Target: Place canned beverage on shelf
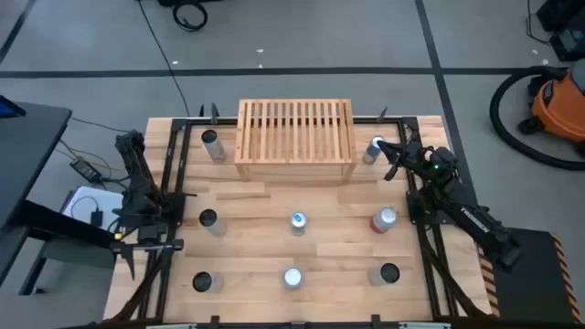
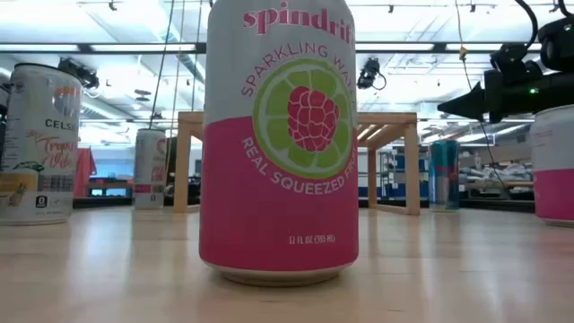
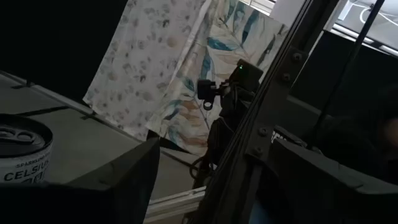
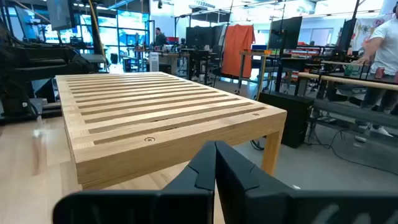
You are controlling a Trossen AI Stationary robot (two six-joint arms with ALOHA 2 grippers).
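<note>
From above, the shelf (image 1: 295,139) sits at the table's far edge with no can on top; cans dot the table. The right gripper (image 1: 391,157), fingers together and empty, hovers by a can (image 1: 373,151) beside the shelf, probably lining up. The left gripper (image 1: 128,251) waits off the left edge; its fingers are open. Right wrist view: the shelf top is bare.

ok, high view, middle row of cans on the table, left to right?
dark-topped can → blue-and-white can → red can. The right gripper sits further back, beside the shelf, above none of them.
</note>
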